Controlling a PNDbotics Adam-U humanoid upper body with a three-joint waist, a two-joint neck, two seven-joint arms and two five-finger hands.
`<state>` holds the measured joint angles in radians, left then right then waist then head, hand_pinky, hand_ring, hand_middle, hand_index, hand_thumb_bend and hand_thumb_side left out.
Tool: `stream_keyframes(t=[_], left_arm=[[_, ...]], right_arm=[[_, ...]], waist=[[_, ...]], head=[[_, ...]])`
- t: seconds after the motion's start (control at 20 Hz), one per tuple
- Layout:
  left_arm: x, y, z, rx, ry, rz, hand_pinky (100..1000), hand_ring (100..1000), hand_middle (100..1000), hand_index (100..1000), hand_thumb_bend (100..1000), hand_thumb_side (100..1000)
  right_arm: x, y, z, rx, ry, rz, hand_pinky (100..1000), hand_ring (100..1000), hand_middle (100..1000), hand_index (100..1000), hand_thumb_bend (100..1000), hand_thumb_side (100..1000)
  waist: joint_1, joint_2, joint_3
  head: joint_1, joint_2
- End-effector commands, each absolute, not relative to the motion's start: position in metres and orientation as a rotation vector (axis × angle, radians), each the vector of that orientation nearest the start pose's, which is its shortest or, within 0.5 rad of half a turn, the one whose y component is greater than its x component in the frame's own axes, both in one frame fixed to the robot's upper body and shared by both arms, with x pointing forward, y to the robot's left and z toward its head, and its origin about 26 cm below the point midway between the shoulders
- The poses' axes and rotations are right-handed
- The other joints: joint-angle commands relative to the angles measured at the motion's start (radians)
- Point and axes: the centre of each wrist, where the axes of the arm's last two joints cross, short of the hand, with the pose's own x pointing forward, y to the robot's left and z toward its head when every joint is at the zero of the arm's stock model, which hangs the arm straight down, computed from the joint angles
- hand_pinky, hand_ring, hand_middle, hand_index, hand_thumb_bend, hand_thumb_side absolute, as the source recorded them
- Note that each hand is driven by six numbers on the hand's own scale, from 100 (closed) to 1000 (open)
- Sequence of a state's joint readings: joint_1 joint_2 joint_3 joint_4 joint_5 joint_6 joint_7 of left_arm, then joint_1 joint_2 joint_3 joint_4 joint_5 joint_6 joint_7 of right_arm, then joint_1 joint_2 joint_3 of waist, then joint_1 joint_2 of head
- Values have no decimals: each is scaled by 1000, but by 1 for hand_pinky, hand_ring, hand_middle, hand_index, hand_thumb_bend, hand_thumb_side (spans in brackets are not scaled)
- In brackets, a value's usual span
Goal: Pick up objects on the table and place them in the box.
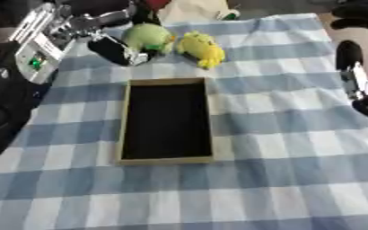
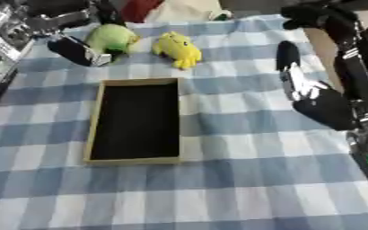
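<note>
Beside the green toy, the left robot hand was seen, its finger state unclear. At the tabletop's right, the right robot hand was held with fingers straight. The box was seen empty.

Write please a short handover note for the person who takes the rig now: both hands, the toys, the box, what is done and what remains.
Left robot hand: at the far left of the table, right beside the green plush toy; whether it grips the toy cannot be told.
Right robot hand: idle above the cloth at the right, holding nothing.
Yellow plush toy: lies on the cloth next to the green one, beyond the box.
Box: in the middle, nothing visible inside.
Done: nothing placed yet.
Left: both toys must go into the box.
</note>
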<state>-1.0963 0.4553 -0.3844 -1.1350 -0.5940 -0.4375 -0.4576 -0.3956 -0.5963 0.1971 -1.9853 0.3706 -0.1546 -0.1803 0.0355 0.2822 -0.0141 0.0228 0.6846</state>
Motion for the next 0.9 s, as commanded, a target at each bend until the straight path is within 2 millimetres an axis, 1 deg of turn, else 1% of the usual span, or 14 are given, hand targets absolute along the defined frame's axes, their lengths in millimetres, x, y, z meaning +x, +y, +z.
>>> stream_keyframes(t=[0.05, 0.25, 0.35, 0.4, 0.45, 0.55, 0.6, 0.65, 0.7, 0.75, 0.8, 0.85, 0.9], left_arm=[[466, 177, 271, -778, 2332, 2519, 645, 499, 476, 728, 100, 380], [473, 168, 246, -748, 2286, 2599, 668, 519, 499, 747, 100, 412], [476, 165, 236, -746, 2262, 2624, 681, 533, 516, 757, 100, 417], [477, 165, 233, -750, 2255, 2629, 697, 552, 538, 772, 100, 432], [478, 165, 230, -759, 2256, 2628, 710, 568, 558, 783, 100, 427], [480, 165, 227, -789, 2262, 2611, 753, 628, 629, 826, 100, 476], [480, 166, 225, -807, 2265, 2598, 768, 671, 676, 846, 100, 468], [480, 166, 226, -831, 2265, 2572, 781, 700, 704, 861, 100, 498], [480, 166, 227, -856, 2265, 2544, 800, 730, 736, 882, 100, 549], [479, 166, 228, -877, 2271, 2513, 820, 757, 761, 898, 118, 615], [478, 167, 230, -895, 2284, 2478, 838, 781, 783, 909, 156, 665], [477, 169, 233, -911, 2301, 2439, 842, 788, 789, 912, 164, 684], [476, 170, 237, -923, 2319, 2404, 851, 796, 796, 917, 180, 742]], right_arm=[[301, -249, 232, 853, 3255, -1150, 796, 730, 750, 835, 100, 762], [302, -248, 232, 844, 3259, -1146, 796, 730, 750, 834, 100, 762], [302, -248, 232, 841, 3260, -1145, 796, 730, 750, 834, 100, 763], [302, -248, 232, 840, 3260, -1145, 796, 730, 750, 833, 100, 763], [302, -248, 232, 841, 3260, -1146, 796, 730, 750, 833, 100, 763], [302, -248, 232, 842, 3261, -1147, 797, 730, 750, 833, 100, 764], [302, -248, 232, 841, 3262, -1147, 796, 730, 750, 832, 100, 764], [302, -248, 232, 842, 3262, -1145, 797, 730, 749, 832, 100, 764], [302, -248, 232, 842, 3262, -1144, 797, 730, 749, 832, 100, 763], [302, -248, 232, 843, 3262, -1145, 797, 730, 749, 832, 100, 764], [302, -248, 232, 844, 3261, -1146, 797, 730, 749, 832, 100, 764], [302, -248, 232, 846, 3260, -1146, 797, 730, 749, 831, 100, 763], [302, -249, 232, 847, 3260, -1146, 797, 730, 749, 831, 100, 763]], waist=[[-5, -22, -2], [-7, -19, -5], [-8, -17, -6], [-8, -17, -6], [-9, -16, -7], [-10, -15, -8], [-10, -14, -8], [-10, -14, -8], [-11, -14, -7], [-11, -13, -7], [-12, -13, -6], [-12, -13, -5], [-12, -13, -4]], head=[[0, -9], [0, -10], [0, -10], [0, -10], [1, -9], [1, -9], [1, -9], [1, -9], [0, -9], [0, -10], [0, -10], [-1, -11], [-1, -11]])
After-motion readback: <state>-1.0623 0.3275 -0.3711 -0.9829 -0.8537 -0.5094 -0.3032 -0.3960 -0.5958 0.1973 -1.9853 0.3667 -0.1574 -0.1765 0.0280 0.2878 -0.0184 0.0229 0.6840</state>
